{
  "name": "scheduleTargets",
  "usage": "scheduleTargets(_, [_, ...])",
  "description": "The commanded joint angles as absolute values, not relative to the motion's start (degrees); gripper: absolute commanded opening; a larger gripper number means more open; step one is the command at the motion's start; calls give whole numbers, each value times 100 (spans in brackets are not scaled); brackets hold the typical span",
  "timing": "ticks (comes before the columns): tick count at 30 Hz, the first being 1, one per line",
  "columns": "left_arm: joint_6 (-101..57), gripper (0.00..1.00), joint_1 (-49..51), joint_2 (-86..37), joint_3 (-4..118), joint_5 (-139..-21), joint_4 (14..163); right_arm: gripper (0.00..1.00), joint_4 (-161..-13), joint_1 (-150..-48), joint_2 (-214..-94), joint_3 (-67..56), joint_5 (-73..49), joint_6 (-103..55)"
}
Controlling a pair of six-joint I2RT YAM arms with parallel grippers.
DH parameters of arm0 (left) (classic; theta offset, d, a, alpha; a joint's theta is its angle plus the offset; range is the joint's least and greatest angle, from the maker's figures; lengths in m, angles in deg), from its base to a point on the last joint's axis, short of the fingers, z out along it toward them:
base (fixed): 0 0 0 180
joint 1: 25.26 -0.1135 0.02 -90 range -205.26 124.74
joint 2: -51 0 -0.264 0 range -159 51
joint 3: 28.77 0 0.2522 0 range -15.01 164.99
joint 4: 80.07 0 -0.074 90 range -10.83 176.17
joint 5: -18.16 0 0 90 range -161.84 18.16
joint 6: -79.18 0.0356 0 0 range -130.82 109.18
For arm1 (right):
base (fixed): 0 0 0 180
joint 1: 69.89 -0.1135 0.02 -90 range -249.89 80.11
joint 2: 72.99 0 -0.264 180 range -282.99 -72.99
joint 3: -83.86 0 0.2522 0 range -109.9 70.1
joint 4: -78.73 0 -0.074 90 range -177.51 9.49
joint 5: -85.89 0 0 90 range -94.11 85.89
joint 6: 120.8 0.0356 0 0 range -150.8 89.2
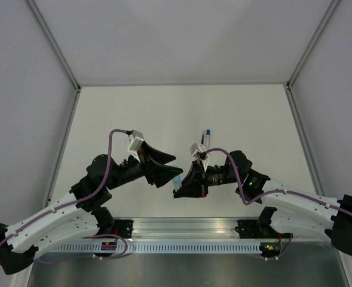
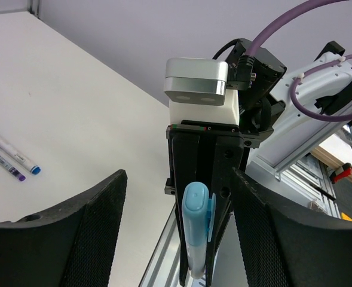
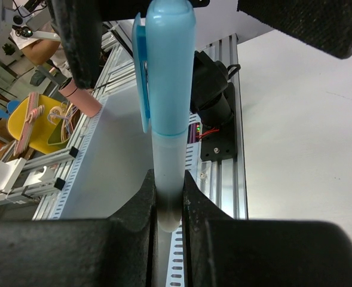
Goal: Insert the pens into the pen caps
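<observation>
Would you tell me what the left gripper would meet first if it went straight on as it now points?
Probably the light-blue pen cap, which the right gripper holds directly ahead of the open left gripper; the gap between them is hard to judge.

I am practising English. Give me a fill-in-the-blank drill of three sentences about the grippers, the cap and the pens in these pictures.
1. The light-blue pen cap is clamped in the ___ gripper.
2. The left gripper is ___ and holds nothing.
3. ___ pens lie side by side on the table, away from both grippers.

Missing words: right; open; Two
</observation>
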State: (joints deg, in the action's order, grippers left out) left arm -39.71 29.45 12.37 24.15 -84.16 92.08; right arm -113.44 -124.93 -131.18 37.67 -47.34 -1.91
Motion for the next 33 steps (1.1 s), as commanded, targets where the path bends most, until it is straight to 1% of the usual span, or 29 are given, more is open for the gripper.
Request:
scheduleTargets(1, [-3965, 73, 2958, 1206, 2560, -8335, 9311, 0, -11519, -12535, -13126, 3503, -4894, -337])
scheduleTargets(2, [-3983, 69, 2958, 1198, 2508, -8431, 9407, 0, -11519, -12543, -13109, 3503, -4885, -346])
scheduleTargets(4, [-4088, 53, 2958, 1189, 2350, -8563, 9548, 0, -11545, -12535, -13100, 3503, -4911, -355])
scheduleTargets(5, [-4184, 34, 2958, 1163, 2288, -8729, 9740, 0, -11545, -12535, -13091, 3503, -4903, -381])
scheduleTargets(7, [-4290, 17, 2958, 1101, 2121, -8923, 9926, 0, -11528, -12535, -13082, 3485, -4850, -416])
scheduleTargets(8, [-4334, 3, 2958, 1057, 2077, -9168, 10005, 0, -11511, -12535, -13030, 3468, -4789, -469])
scheduleTargets(13, [-4519, 2, 2958, 1021, 1647, -9767, 10488, 0, -11309, -12535, -12547, 3363, -3972, -759])
scheduleTargets(20, [-4545, 2, 2958, 1127, 1137, -10127, 11120, 0, -11035, -12535, -12361, 2370, -3260, -760])
scheduleTargets(24, [-4721, 2, 2958, 961, 960, -10383, 11552, 0, -11124, -12535, -12493, 1974, -3373, -707])
scheduleTargets(33, [-4633, 2, 2967, 908, 916, -10585, 11455, 0, -9920, -12535, -12853, 858, -3172, -1409])
